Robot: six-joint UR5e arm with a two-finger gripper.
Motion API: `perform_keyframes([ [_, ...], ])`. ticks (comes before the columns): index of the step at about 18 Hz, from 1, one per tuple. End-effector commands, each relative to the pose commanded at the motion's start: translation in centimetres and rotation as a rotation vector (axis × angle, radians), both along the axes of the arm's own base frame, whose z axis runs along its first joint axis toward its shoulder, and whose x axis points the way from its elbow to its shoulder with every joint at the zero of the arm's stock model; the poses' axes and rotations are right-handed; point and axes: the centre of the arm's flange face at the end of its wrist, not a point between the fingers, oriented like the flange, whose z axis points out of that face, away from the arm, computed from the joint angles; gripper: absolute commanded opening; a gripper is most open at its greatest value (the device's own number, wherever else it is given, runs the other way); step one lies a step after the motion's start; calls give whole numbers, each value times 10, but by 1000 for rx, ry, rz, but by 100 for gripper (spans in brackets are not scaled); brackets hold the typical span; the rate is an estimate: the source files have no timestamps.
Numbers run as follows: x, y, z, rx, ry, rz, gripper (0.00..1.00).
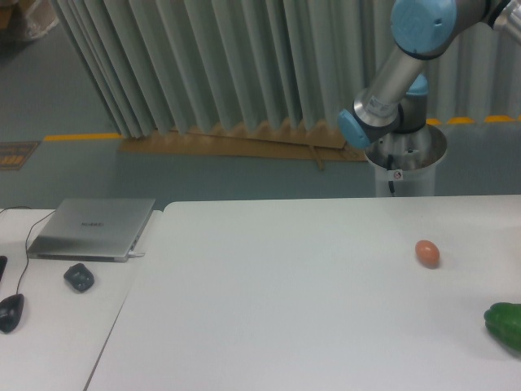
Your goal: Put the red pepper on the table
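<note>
The red pepper is out of view. The white table [285, 309] fills the lower right of the camera view. Only the arm's lower links [391, 77] show, rising from its base behind the table's far edge and leaving the frame at the top right. The gripper itself is out of frame.
An orange-brown egg-shaped object [427, 253] lies on the table at the right. A green pepper [506, 324] sits at the right edge. On the smaller desk to the left are a closed laptop [94, 228], a dark small object [79, 278] and a mouse [10, 313].
</note>
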Motion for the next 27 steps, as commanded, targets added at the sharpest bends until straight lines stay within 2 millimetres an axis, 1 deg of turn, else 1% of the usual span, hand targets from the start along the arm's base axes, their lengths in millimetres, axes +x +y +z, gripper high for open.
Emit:
perform_keyframes([
  [1, 1, 0, 0, -2, -10, 7, 38],
  [3, 1, 0, 8, 2, -12, 26, 38],
  [4, 4, 0, 8, -2, -26, 29, 37],
  [9, 14, -2, 28, -4, -46, 44, 37],
  [10, 15, -2, 27, -4, -51, 57, 36],
  [11, 19, 7, 26, -2, -51, 83, 26],
  [13, 22, 7, 27, -3, -55, 86, 26],
  [14, 24, 7, 32, -3, -56, 86, 26],
  [16, 32, 7, 60, 9, -65, 129, 26],
  [17, 37, 7, 69, 7, -83, 148, 26],
  [19, 50, 17, 79, 10, -102, 132, 26],
  [20, 58, 20, 86, 11, -116, 141, 26],
  [21, 63, 21, 89, 10, -127, 164, 26],
  [22, 71, 29, 93, 10, -132, 186, 26],
  [23, 82, 42, 99, 22, -136, 204, 26],
  [24, 87, 50, 103, 40, -134, 212, 26],
  [25, 93, 60, 105, 54, -138, 224, 26],
  [27, 113, 85, 106, 57, -138, 239, 26],
])
